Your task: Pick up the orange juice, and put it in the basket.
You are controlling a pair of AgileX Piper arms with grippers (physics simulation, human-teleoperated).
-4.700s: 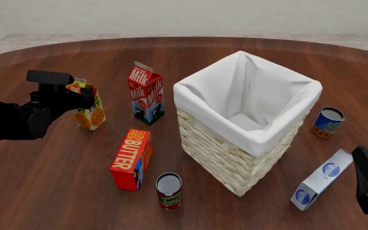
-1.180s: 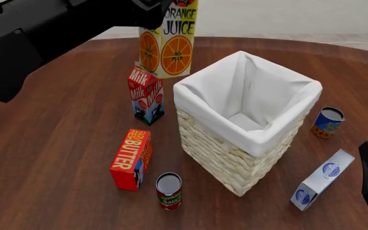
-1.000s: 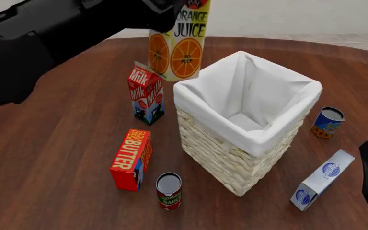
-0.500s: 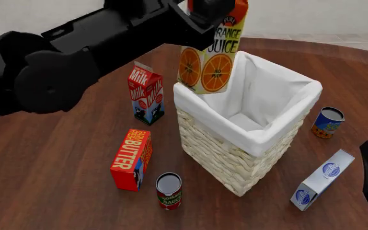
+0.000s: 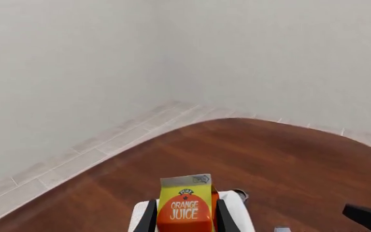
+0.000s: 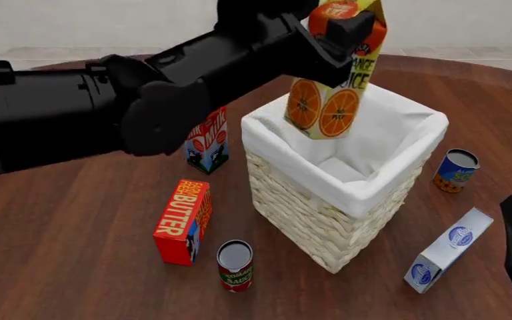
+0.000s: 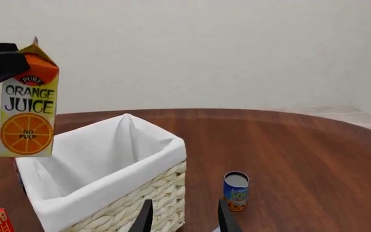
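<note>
Left pincer (image 6: 349,30) is pinching the orange juice (image 6: 335,73) by its gable top — I'm holding it in the air over the basket (image 6: 345,177), above the white liner. Pickup is done; lowering and releasing are left. Right pincer (image 7: 184,212) is idling, spread.

The front view looks forward and down over the bench (image 6: 78,267) from behind the arms. The left wrist view faces the far wall corner, close behind the orange juice (image 5: 185,210). The right wrist view looks level across; both it and the front share the basket (image 7: 140,193).
</note>
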